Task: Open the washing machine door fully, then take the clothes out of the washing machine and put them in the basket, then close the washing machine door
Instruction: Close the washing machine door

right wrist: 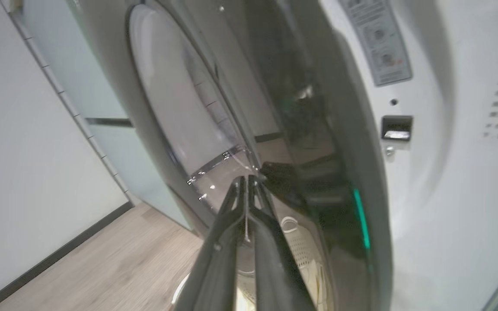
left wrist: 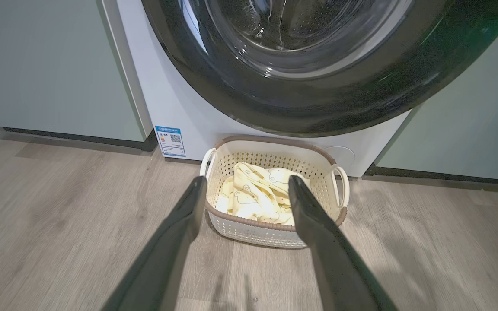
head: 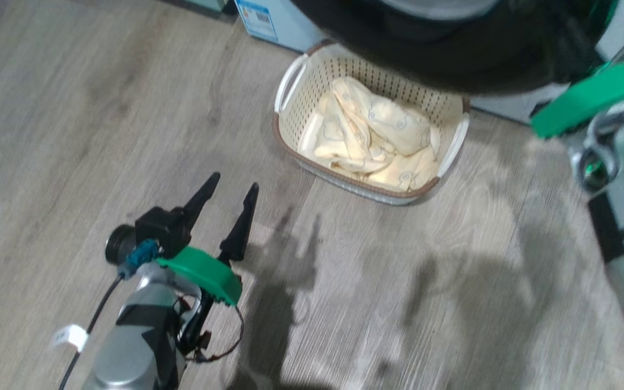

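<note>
while the right gripper (right wrist: 247, 179) has its two fingers (right wrist: 227, 224) pressed flat together with nothing between them, their tips seem to rest on the washing machine door (right wrist: 301, 129), just where the clear bowl meets the glossy black rim. from those tips the door runs up toward twelve o'clock. at about two o'clock a gap shows between the rim and the white front of the washing machine (right wrist: 448, 194), with the dark latch slot (right wrist: 397, 128) uncovered, so the door is not yet shut.

the left gripper (head: 233, 181) has its fingers spread wide and holds nothing. it hangs over the bare wood floor (head: 73, 108), well apart from the door. at about one o'clock from it stands the basket (head: 277, 130), close in front of the machine and partly under the door's lower rim. the pale yellow clothes (head: 377, 141) lie bunched inside the basket.

so the unloading looks done, and the step in hand is, i judge, the last one: closing the door. the next move calls for a steady push with the closed fingers toward the machine's front until the latch catches. the tips must stay on the slick rim and not slide onto the bowl, and the door's lower edge must pass over the basket.
</note>
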Tool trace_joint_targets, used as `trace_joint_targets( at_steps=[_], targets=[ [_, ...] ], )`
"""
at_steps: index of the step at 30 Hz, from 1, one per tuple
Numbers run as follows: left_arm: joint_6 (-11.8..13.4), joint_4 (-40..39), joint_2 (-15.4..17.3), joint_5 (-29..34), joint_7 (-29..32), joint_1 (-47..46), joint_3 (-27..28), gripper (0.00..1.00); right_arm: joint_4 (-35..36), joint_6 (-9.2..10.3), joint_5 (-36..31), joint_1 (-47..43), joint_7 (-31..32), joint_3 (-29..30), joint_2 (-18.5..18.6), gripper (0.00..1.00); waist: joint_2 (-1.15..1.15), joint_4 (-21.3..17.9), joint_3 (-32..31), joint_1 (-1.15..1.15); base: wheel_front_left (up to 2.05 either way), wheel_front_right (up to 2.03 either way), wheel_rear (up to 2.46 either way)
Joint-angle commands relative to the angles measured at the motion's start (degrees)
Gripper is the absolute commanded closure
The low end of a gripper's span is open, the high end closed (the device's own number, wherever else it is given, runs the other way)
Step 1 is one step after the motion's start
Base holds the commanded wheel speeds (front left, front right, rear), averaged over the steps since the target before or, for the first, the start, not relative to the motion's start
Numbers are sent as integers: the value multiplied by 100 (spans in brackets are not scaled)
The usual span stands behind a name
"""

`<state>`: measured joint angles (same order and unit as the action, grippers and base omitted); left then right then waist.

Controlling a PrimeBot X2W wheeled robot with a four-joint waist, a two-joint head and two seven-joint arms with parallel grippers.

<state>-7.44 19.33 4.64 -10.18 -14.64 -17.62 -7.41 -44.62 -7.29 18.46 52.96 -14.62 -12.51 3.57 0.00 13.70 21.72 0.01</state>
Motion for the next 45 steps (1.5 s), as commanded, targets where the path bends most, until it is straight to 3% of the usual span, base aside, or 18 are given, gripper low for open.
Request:
trace_joint_targets(
  at_steps=[1, 14, 35, 40, 45],
  targets=[
    [-4, -195, 88, -44, -36, -195, 226, 0, 91, -20, -75, 337, -38, 23, -69, 100, 0, -17, 155, -1, 0, 0, 0],
    [-4, -257, 58, -78, -36, -587, 264, 0, -454, -20, -357, 1549, -38, 521, -69, 100, 0, -48, 725, -1, 0, 0, 0],
    [-4, -287, 10, -66, -36, -776, 256, 0, -608, -20, -552, 2033, -38, 1073, -69, 100, 0, -6, 1017, -1, 0, 0, 0],
    [-4, -266, 19, -68, -36, -750, 259, 0, -597, -20, -497, 1970, -38, 1002, -69, 100, 0, 4, 957, -1, 0, 0, 0],
    [-4, -228, 54, -73, -36, -674, 292, 0, -514, -20, -221, 1693, -38, 565, -69, 100, 0, -1, 739, -1, 0, 0, 0]
  ],
)
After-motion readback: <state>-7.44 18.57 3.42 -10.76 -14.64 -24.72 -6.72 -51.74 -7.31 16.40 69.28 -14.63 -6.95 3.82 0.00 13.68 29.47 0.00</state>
